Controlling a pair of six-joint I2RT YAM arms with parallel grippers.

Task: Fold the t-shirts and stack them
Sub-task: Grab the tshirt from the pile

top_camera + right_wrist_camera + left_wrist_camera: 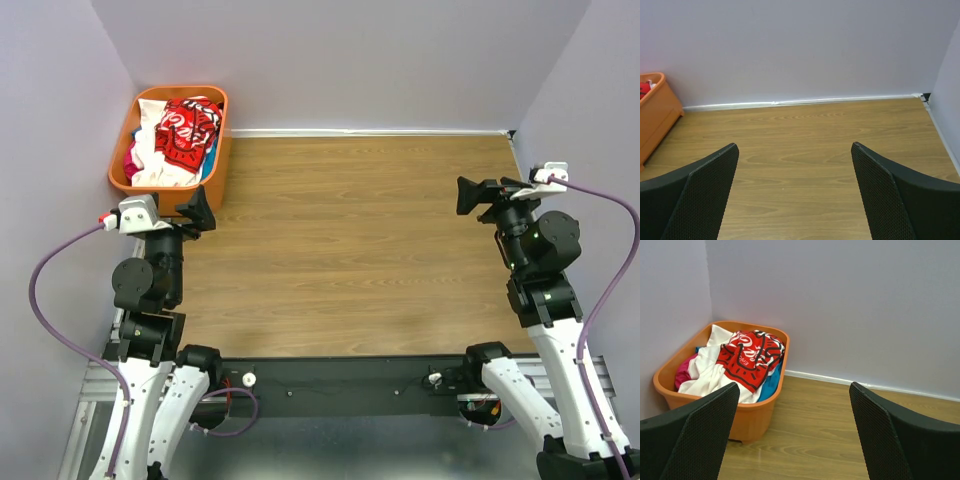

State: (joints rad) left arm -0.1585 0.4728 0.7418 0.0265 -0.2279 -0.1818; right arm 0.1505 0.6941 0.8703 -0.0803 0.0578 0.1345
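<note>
The t-shirts lie crumpled in an orange basket (222,150) at the table's far left corner. The white tee with the red print (185,130) is on top. A teal-blue tee (209,165) and a magenta tee (131,160) peek out under it. In the left wrist view the white and red tee (750,360), the teal one (771,382) and the magenta one (684,375) fill the basket (747,420). My left gripper (197,212) (793,386) is open and empty, just in front of the basket. My right gripper (480,195) (794,146) is open and empty at the right.
The wooden table (350,250) is walled by lilac panels at the back and both sides. The basket's end (657,112) shows at the left edge of the right wrist view. A black rail with the arm bases runs along the near edge.
</note>
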